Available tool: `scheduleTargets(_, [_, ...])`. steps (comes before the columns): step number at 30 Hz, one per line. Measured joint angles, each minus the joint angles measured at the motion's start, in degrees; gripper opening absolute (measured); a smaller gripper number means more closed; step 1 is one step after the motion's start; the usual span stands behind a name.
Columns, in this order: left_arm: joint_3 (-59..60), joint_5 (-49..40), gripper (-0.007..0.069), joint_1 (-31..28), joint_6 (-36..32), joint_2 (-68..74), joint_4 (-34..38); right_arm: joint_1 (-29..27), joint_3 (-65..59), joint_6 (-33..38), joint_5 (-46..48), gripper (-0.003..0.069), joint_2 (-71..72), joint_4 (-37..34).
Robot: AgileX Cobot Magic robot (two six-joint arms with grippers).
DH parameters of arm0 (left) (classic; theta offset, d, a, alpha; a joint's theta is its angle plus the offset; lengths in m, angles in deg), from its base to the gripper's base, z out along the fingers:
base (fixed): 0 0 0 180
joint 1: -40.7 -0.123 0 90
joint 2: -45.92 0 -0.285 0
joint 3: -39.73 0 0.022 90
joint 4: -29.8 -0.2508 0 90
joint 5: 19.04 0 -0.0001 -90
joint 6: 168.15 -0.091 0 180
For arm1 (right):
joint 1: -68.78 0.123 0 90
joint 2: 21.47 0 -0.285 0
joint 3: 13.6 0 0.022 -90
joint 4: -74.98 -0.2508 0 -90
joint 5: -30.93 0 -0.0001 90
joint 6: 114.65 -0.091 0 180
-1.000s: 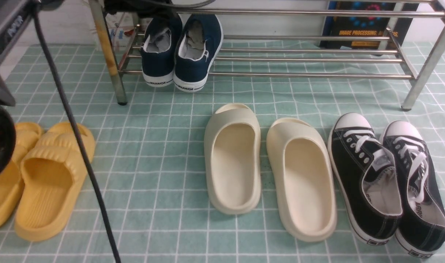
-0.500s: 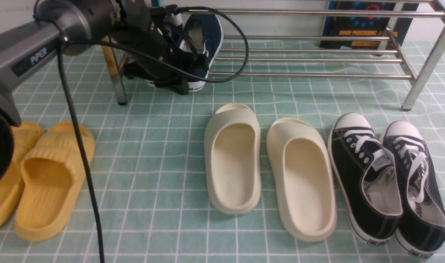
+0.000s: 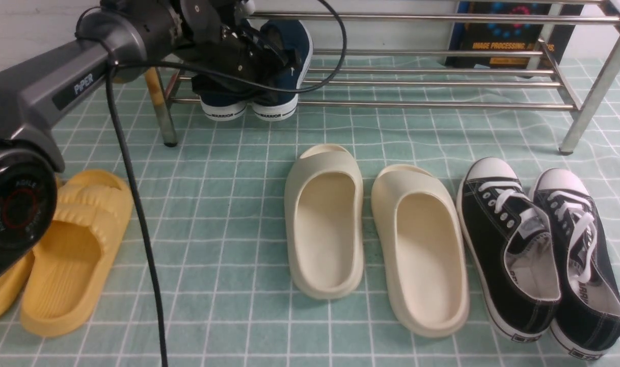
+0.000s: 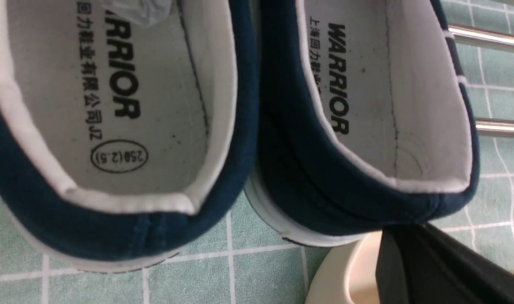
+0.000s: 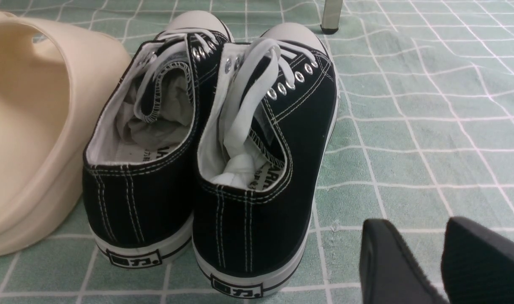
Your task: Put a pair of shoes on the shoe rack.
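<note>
Navy-blue canvas slip-on shoes (image 3: 289,84) sit on the shiny steel-tube rack (image 3: 432,104) at the far left corner of the counter (image 3: 228,214); I can't see if my left gripper (image 3: 238,66) grips them, so it might drag them off.

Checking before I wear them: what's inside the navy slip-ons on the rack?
Both navy slip-ons show grey insoles printed WARRIOR; one has a size stamp and crumpled wrapping. The toe ends cannot be seen.
</note>
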Motion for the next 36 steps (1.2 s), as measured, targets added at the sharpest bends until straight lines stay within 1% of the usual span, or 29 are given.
scheduleTargets(4, [-0.13,-0.03,0.0001,0.00,0.00,0.06,-0.64,0.00,0.00,0.00,0.00,0.0239,0.00,0.00])
scheduleTargets(7, [-0.13,-1.13,0.0076,0.00,0.00,-0.51,-0.99,0.00,0.00,0.00,0.00,0.0239,0.00,0.00])
scheduleTargets(8, [-0.13,-1.33,0.0081,0.00,0.00,-0.61,-1.06,0.00,0.00,0.00,0.00,0.0239,0.00,0.00])
scheduleTargets(9, [-0.13,-2.22,0.0125,0.00,0.00,-2.21,-1.65,0.00,0.00,0.00,0.00,0.0239,0.00,0.00])
scheduleTargets(11, [-0.13,-3.64,0.0167,0.00,0.00,-5.15,-2.88,0.00,0.00,0.00,0.00,0.0239,0.00,0.00])
scheduleTargets(14, [-0.13,-6.36,0.0210,-0.02,-0.17,-11.90,-5.43,0.00,0.00,0.00,0.00,0.0239,0.00,0.00])
scheduleTargets(15, [-0.13,-6.36,0.0210,-0.02,-0.17,-12.44,-5.67,0.00,0.00,0.00,0.00,0.0239,0.00,0.00])
scheduleTargets(16, [-0.13,-8.50,0.0221,-0.02,-0.18,-17.59,-7.77,0.00,0.00,0.00,0.00,0.0239,0.00,0.00])
scheduleTargets(17, [-0.13,-8.72,0.0222,-0.02,-0.18,-18.16,-8.04,0.00,0.00,0.00,0.00,0.0239,0.00,0.00])
scheduleTargets(19, [-0.32,-11.84,0.0227,-0.02,-0.18,-25.51,-11.43,0.00,0.00,0.00,0.00,0.0239,0.00,0.00])
scheduleTargets(21, [-0.37,-13.21,0.0227,-0.02,-0.18,-28.17,-12.81,0.00,0.00,0.00,0.00,0.0239,0.00,0.00])
scheduleTargets(24, [0.43,-20.85,0.0228,-0.02,0.65,-37.09,-17.00,0.00,0.00,0.00,0.00,0.0239,0.00,0.00])
scheduleTargets(27, [3.31,-25.10,0.0228,-0.02,2.19,-41.87,-20.05,0.00,0.00,0.00,0.00,0.0239,0.00,0.00])
scheduleTargets(28, [7.61,-27.04,0.0216,-0.02,3.66,-45.38,-22.58,0.00,0.00,0.00,0.00,0.0239,0.00,0.00])
scheduleTargets(31, [15.48,-27.81,0.0175,-0.02,5.87,-51.51,-25.17,0.00,0.00,0.00,0.00,0.0239,0.00,0.00])
scheduleTargets(36, [32.06,-26.35,0.0068,-0.02,9.39,-62.87,-26.14,0.00,0.00,0.00,0.00,0.0239,0.00,0.00])
